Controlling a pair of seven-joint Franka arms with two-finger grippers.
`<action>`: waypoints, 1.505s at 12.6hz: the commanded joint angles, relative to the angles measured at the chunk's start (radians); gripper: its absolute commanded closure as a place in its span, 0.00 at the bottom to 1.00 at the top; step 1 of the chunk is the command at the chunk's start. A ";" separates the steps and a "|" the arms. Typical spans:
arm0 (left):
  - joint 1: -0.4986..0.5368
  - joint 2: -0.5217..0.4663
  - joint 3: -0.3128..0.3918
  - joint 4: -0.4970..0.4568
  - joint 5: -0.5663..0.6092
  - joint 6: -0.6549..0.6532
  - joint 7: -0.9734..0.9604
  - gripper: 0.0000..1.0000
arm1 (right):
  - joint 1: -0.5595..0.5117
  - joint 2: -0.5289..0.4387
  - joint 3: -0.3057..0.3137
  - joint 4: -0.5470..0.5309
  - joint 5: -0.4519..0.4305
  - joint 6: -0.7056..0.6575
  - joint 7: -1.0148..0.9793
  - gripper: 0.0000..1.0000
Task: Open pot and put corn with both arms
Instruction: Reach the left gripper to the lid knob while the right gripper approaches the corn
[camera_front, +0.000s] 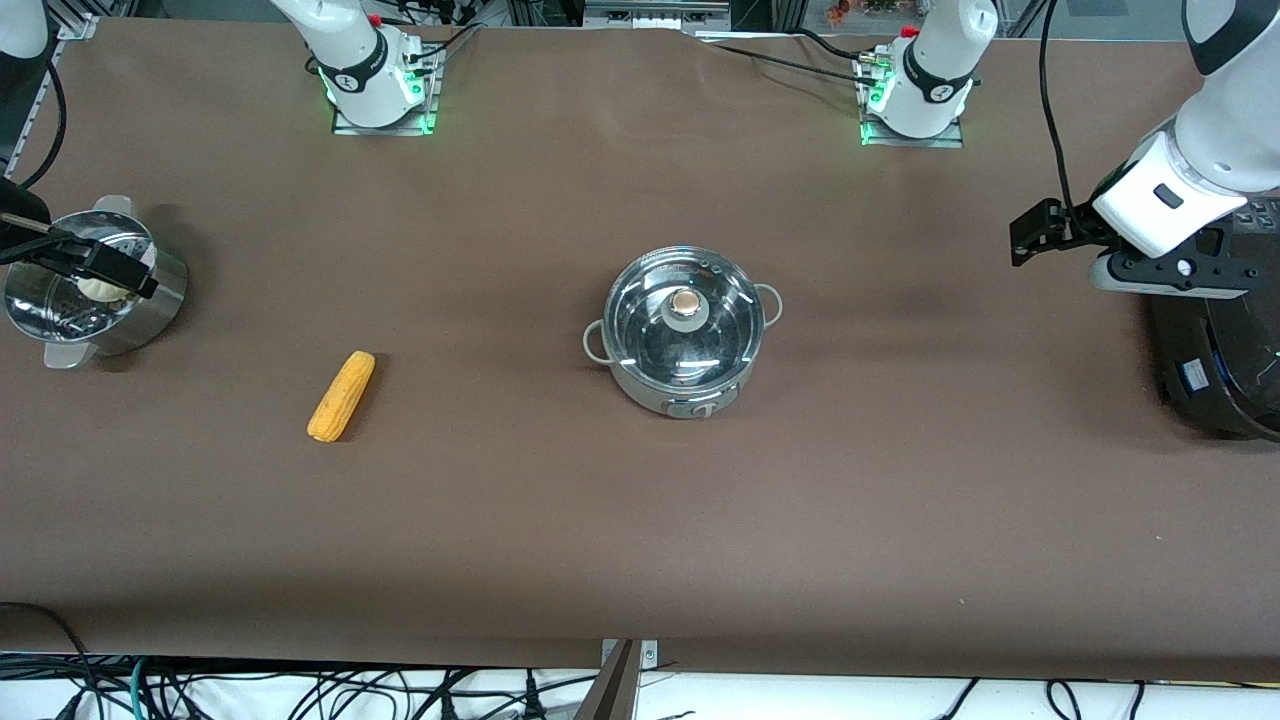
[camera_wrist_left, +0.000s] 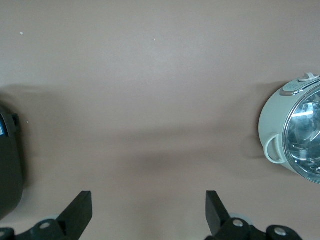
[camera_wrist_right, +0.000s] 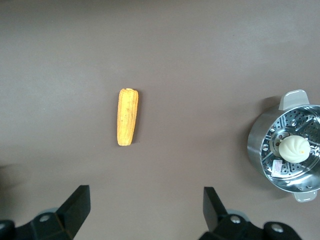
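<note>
The shiny steel pot (camera_front: 640, 375) stands mid-table, its glass lid (camera_front: 650, 330) with the copper knob (camera_front: 686, 302) on it. Part of the pot shows in the left wrist view (camera_wrist_left: 274, 117). The yellow-orange corn (camera_front: 341, 396) lies flat on the table toward the right arm's end, nearer the front camera than the pot; it also shows in the right wrist view (camera_wrist_right: 127, 116). My left gripper (camera_front: 1032, 235) (camera_wrist_left: 149, 210) is open and empty, up over the table's left-arm end. My right gripper (camera_front: 120, 272) (camera_wrist_right: 146, 207) is open and empty, up over bare table to one side of the steamer pot.
A steel steamer pot (camera_front: 150, 310) (camera_wrist_right: 257, 150) holding a white bun (camera_front: 100, 290) (camera_wrist_right: 294, 148) stands at the right arm's end. A black round appliance (camera_front: 1215, 360) (camera_wrist_left: 7, 165) sits at the left arm's end. Brown cloth covers the table.
</note>
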 joint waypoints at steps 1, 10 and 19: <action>-0.004 0.018 0.002 0.034 0.033 -0.011 0.018 0.00 | -0.005 0.001 0.004 0.018 0.017 -0.015 -0.021 0.00; -0.008 0.025 0.002 0.034 0.028 -0.014 0.016 0.00 | -0.003 0.001 0.006 0.019 0.015 -0.015 -0.021 0.00; -0.001 0.073 0.003 0.040 0.018 -0.022 0.011 0.00 | -0.003 0.001 0.006 0.019 0.017 -0.015 -0.023 0.00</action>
